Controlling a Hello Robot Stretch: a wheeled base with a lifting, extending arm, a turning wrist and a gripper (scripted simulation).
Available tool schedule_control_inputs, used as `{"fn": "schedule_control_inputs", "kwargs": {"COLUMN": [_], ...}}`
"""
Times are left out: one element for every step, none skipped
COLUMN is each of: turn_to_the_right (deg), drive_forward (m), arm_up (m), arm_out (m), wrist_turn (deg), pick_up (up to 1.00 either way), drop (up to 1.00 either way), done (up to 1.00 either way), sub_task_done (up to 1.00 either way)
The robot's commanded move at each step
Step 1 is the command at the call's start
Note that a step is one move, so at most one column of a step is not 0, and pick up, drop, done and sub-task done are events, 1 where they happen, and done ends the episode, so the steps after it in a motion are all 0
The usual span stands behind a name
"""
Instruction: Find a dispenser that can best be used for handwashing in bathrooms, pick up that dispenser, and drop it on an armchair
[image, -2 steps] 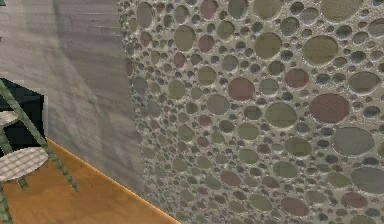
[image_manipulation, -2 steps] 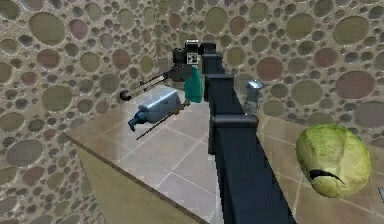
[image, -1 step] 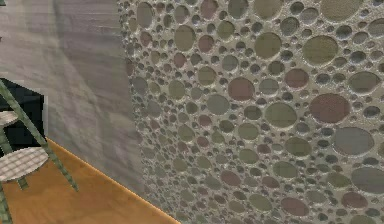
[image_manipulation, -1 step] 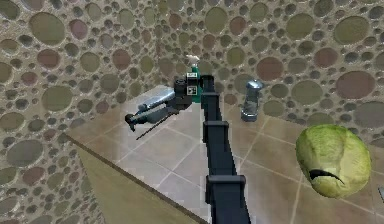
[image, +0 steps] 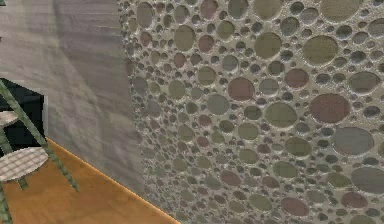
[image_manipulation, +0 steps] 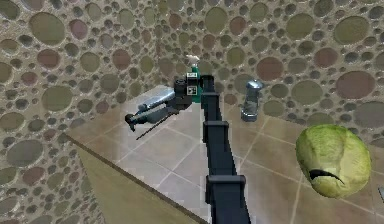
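In the forward view, a wall of rounded pebbles (image: 270, 110) set in pale mortar takes up the middle and right of the frame. To its left stands a plain grey wall (image: 75, 75), and a strip of wooden floor (image: 95, 195) runs along the bottom left. At the left edge a green slanted rack (image: 30, 125) carries round pale discs, with a dark box (image: 25, 105) behind it.

In the arm side view, a tiled counter (image_manipulation: 280, 150) fills the lower half of the frame, with pebble walls behind it. The arm (image_manipulation: 222, 150) rises from the bottom edge just right of centre. At its top end the gripper (image_manipulation: 133, 119) reaches toward the left, its thin fingers (image_manipulation: 146, 112) slanting down over the counter's tiles near its left edge. I cannot tell whether the fingers are spread or pressed together, nor whether they hold anything.

The dispenser (image_manipulation: 198, 84), a teal bottle with a pale pump top, stands on the counter at upper centre, close to the back wall and just behind the gripper's body. Right of it, near the wall, stands a grey metal cylinder (image_manipulation: 252, 98). A large green round thing (image_manipulation: 333, 160) sits on the counter at the lower right.
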Motion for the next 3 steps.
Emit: {"fn": "schedule_control_inputs", "kwargs": {"turn_to_the_right": [0.0,0.0,0.0], "drive_forward": [0.00,0.00,0.00], "arm_up": [0.10,0.00,0.00], "arm_out": [0.00,0.00,0.00], "wrist_turn": [0.0,-45.0,-21.0], "pick_up": [0.00,0.00,0.00], "drop": [0.00,0.00,0.00], "done": [0.00,0.00,0.00], "sub_task_done": [0.00,0.00,0.00]}}
